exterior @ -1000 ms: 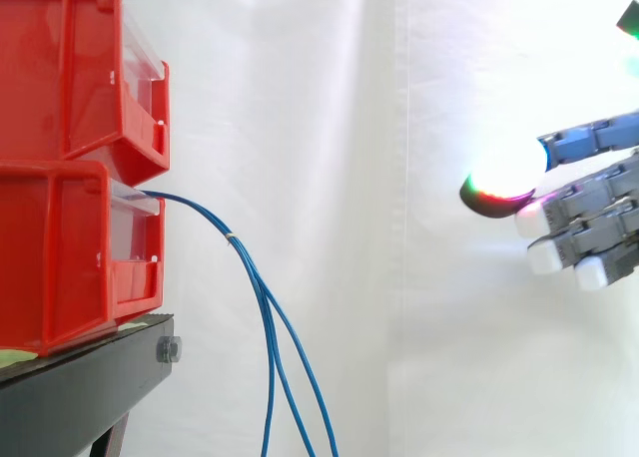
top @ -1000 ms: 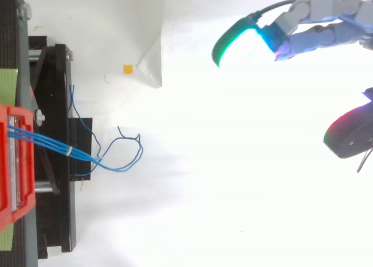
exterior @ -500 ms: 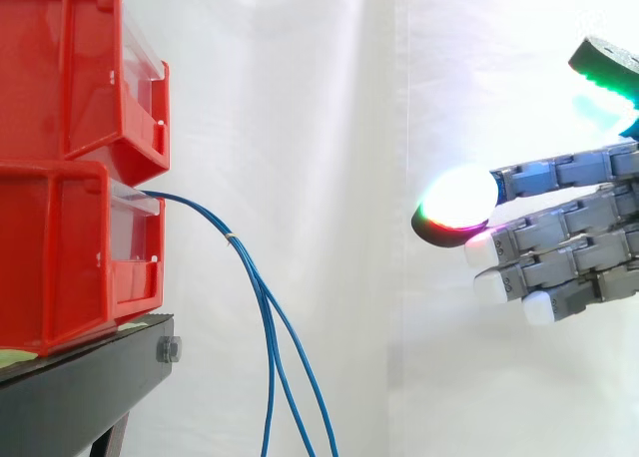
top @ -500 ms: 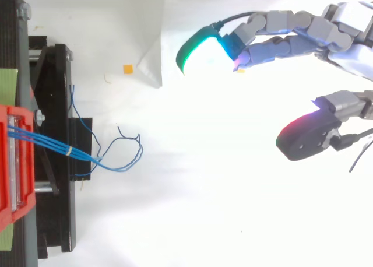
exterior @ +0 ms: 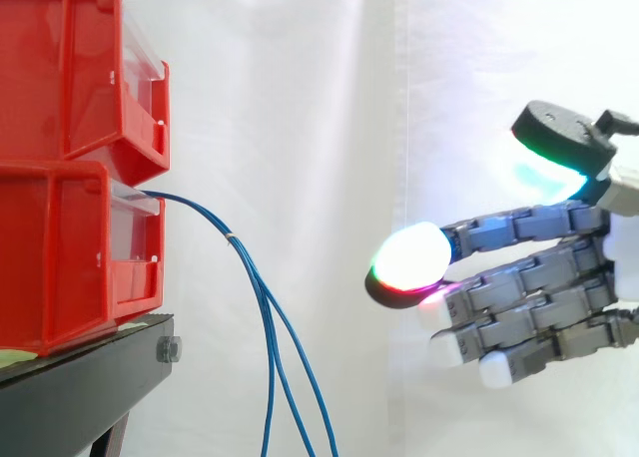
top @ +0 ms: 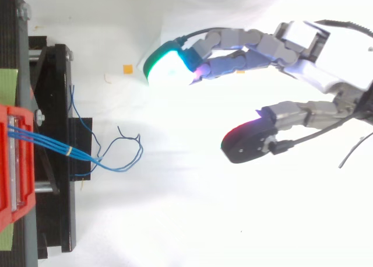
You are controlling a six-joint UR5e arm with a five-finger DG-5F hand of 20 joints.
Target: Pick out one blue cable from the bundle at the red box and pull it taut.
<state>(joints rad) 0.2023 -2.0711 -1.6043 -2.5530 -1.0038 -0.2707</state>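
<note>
Facing two red bins (exterior: 70, 78) (exterior: 60, 247), one hand (exterior: 544, 282)

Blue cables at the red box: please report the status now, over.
Hand open, holding nothing. Blue cables slack, hanging from lower red box, untouched. Nothing between hand and cables.

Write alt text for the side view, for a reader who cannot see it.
The hand, fingers straight and apart, extends from the right toward the blue cables without touching them. The cables hang from the lower red bin, stacked under an upper red bin on a black stand.
</note>
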